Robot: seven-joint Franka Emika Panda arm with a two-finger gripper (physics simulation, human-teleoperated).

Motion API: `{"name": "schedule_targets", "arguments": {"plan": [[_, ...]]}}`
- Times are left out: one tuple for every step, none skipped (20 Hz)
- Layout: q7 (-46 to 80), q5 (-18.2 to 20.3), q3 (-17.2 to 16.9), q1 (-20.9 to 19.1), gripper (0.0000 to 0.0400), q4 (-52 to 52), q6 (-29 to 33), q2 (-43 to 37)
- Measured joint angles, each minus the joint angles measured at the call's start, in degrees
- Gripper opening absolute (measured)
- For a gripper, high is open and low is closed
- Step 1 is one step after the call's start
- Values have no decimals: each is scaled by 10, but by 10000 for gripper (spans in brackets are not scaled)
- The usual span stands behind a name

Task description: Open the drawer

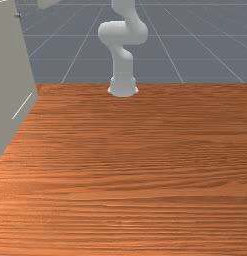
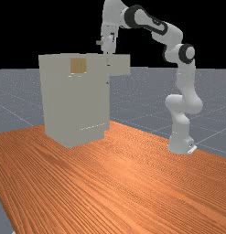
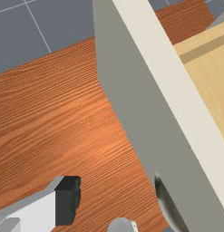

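Cabinet (image 2: pixel 75 105) with drawer (image 2: pixel 121 65) partly out, on table (image 2: pixel 119 183), far view's left of arm base (image 2: pixel 179 144)

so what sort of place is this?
Looks like a simulated robot test bench, not a real kitchen or office: a jointed arm and a grey cabinet with its drawer out, on a wood table, with gridded floor around.

Below the pincer (image 2: pixel 108 59) lies the orange-brown wooden table (image 2: pixel 119 183); beyond it, grey floor (image 2: pixel 142 98) with pale lines, under blackness (image 2: pixel 23 32).
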Motion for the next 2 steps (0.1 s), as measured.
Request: {"name": "schedule_targets", "arguments": {"plan": [[13, 2, 17, 4, 400, -4, -1, -4], [25, 2, 35, 11, 400, -12, 0, -11]]}}
